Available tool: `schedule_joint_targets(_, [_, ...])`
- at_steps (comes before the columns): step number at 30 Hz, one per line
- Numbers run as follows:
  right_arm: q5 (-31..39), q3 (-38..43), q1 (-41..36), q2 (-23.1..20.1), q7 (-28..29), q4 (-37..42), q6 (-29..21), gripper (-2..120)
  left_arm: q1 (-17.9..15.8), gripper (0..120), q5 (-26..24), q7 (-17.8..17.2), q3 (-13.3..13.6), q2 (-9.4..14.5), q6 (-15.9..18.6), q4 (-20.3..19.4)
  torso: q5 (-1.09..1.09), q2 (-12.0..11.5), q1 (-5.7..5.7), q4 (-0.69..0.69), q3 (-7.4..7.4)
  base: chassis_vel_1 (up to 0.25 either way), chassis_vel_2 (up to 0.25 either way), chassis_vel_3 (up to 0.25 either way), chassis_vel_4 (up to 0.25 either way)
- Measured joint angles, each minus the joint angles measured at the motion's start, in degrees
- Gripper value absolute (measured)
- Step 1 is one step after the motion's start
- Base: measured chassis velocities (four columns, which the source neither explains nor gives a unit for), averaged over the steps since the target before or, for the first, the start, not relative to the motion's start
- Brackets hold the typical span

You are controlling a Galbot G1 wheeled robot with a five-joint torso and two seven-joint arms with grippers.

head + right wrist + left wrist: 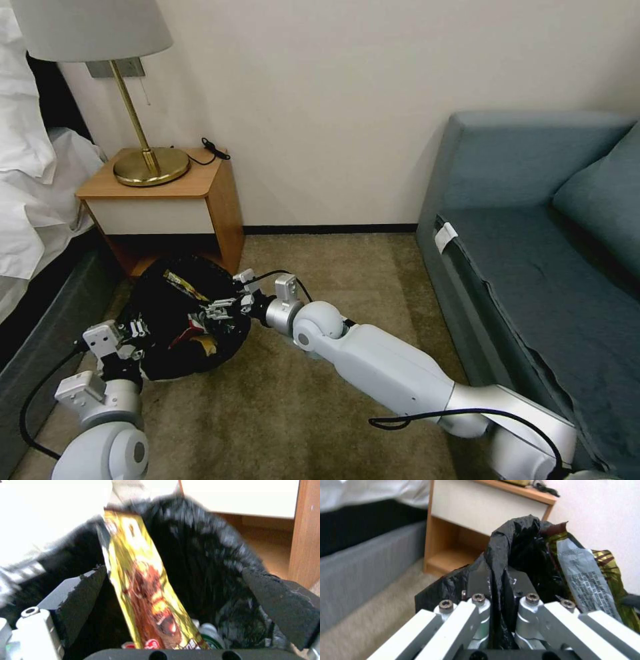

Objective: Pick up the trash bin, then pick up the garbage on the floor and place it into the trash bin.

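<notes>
Trash bin (180, 320): in front of the nightstand (170, 200), between it and the robot, mouth open upward and tipped toward the robot; black liner over the rim.
Left gripper (133, 331): at the rim on the side away from the nightstand, jaws closed tight on a fold of liner.
Right gripper (223, 308): over the bin mouth, jaws spread wide, gripping nothing.
Candy-bar wrapper (143, 585): inside the bin, long axis steeply upright, upper end leaning on the liner wall, lower end down among the other litter; it looks loose between the open fingers, though blur makes contact hard to rule out.
Other litter: a bottle cap (210, 632) and red scraps at the bottom.
Risk: the left hold seems to be on thin plastic, so the liner could slip or tear and the bin tip; the tall wrapper could catch on the right fingers and be dragged out.
</notes>
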Motion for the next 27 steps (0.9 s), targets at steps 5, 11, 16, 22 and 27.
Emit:
schedule_joint_targets(5, [0.4, 1.4, 0.3, -1.1, 0.3, 3.0, -0.7, 100, -0.8, 6, -7.3, -3.3, -0.7, 0.4, 1.3, 0.8, 0.0, 0.0, 0.0, 0.0, 0.0, 0.0, 0.0, 0.0, 0.0])
schedule_joint_targets(11, [0.4, 3.6, -0.2, -2.4, 0.4, 5.6, -1.1, 100, -1.0, 6, -12.2, -5.1, -1.0, 0.6, 1.8, 1.1, 0.0, 0.0, 0.0, 0.0, 0.0, 0.0, 0.0, 0.0, 0.0])
schedule_joint_targets(16, [0.3, 6.8, -1.3, -3.4, 0.4, 7.6, -1.4, 100, -1.2, 6, -17.9, -5.8, -1.3, 0.8, 2.2, 1.1, 0.01, 0.0, 0.0, 0.01, 0.0, 0.0, 0.0, 0.0, 0.0])
schedule_joint_targets(22, [0.3, 9.6, -3.0, -5.3, 0.3, 9.9, -1.7, 100, -2.1, 6, -27.1, -5.9, -1.6, 1.1, 2.3, 3.0, 0.01, 0.0, 0.0, 0.0, 0.0, 0.0, 0.0, 0.0, 0.0])
schedule_joint_targets(27, [-0.3, 10.4, -4.5, -6.2, -0.1, 10.6, -1.7, 100, -2.9, 6, -31.0, -4.6, -1.5, 1.0, 1.7, 5.2, 0.0, 0.0, 0.0, -0.01, 0.0, 0.0, 0.0, 0.0, 0.0])
